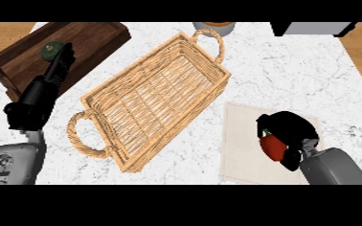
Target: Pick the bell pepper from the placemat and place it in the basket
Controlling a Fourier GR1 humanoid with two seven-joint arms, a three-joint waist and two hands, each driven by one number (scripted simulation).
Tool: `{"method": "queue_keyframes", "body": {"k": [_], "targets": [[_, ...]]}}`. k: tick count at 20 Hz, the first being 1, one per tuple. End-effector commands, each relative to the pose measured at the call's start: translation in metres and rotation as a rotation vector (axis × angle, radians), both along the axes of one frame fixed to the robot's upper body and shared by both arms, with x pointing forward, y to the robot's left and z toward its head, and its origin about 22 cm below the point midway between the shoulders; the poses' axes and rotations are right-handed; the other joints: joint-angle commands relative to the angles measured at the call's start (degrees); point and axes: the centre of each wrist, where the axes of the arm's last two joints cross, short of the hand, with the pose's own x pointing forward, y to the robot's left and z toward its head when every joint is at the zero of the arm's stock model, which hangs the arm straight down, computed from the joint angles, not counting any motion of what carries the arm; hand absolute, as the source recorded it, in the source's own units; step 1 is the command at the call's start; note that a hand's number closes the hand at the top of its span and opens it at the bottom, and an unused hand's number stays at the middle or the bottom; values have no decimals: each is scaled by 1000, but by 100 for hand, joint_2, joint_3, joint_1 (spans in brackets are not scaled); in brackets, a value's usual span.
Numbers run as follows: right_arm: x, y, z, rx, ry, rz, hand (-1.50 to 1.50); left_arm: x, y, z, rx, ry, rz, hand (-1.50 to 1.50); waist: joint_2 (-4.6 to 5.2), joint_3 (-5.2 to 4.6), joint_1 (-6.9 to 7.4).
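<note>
The red bell pepper (271,146) sat in the right hand (290,125), near the worktop's (283,67) front right corner. The black fingers (288,159) were curled round it and hid much of it, leaving its red side and a bit of green stem showing. Hand and pepper were over the pale placemat (240,124); whether the pepper touched the mat could not be told. The wicker basket (159,98) lay slantwise across the middle of the worktop, just beside the placemat, one loop handle toward the back edge and the other toward the front left. The left hand (35,104) rested by the left edge, open, its fingers straight and pointing toward the back, over a dark wooden board (88,40) at the back left corner. A small green thing (50,50) lay on that board, right by the fingertips
</note>
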Motion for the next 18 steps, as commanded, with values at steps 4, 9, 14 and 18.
{"method": "queue_keyframes", "body": {"k": [4,9,14,18], "targets": [[-3,0,-28,-8,7,85,150,-4,-22,2,19,-6,2,0,55,54,22],[-19,1,-34,-19,-121,-61,150,2,-4,8,2,7,1,0,43,53,-54],[-48,-29,-46,-93,-240,-707,150,-22,29,-18,4,53,130,0,-150,31,-819],[-71,2,-27,-101,-446,-933,150,-25,32,-14,11,34,116,0,-128,23,-629]]}}
